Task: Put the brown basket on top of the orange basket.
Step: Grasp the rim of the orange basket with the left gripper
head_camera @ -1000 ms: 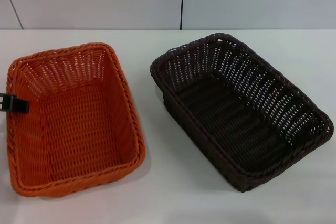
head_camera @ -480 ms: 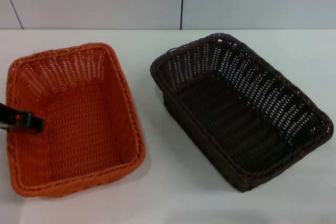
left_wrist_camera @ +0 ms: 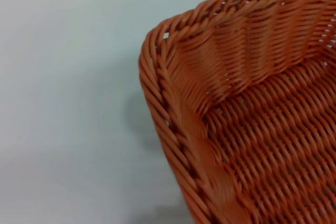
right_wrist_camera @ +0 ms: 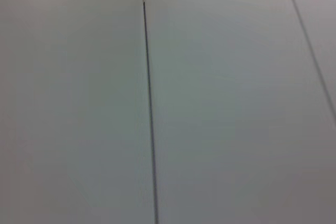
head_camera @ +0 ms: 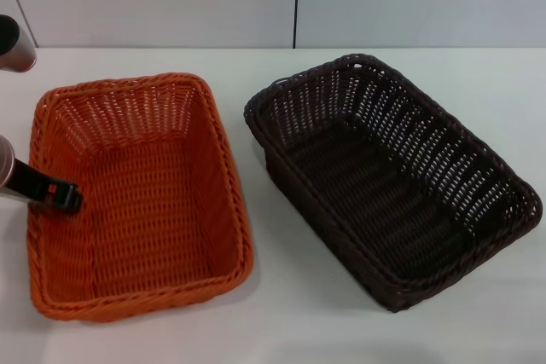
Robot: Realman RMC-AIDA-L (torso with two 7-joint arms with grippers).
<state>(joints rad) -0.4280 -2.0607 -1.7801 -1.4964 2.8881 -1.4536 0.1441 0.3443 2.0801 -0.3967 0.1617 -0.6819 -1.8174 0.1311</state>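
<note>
The brown basket (head_camera: 392,181) sits on the white table (head_camera: 281,321) on my right side, open side up, its long axis running diagonally so that one corner points toward the far wall and the opposite end lies closer to me on the right. Its braided rim is whole and nothing lies inside it. Neither of my grippers touches it.

To its left, with a strip of bare table between them, stands the orange basket (head_camera: 141,198), also open side up and with nothing in it apart from my own tool. The two baskets are near one another but not touching.

My left gripper (head_camera: 61,196) reaches in from the left edge, over the orange basket's left rim, with its dark tip inside the basket above the woven floor close to the left wall. Those fingers are partly open and closing, but I cannot tell whether they pinch the wall. My left wrist camera looks down on one rounded corner of the orange basket (left_wrist_camera: 247,103), rim and inner wall filling most of that view, with bare table beside it.

My right gripper is out of sight; its wrist camera shows only a pale panelled wall (right_wrist_camera: 220,98) with a dark seam.
</note>
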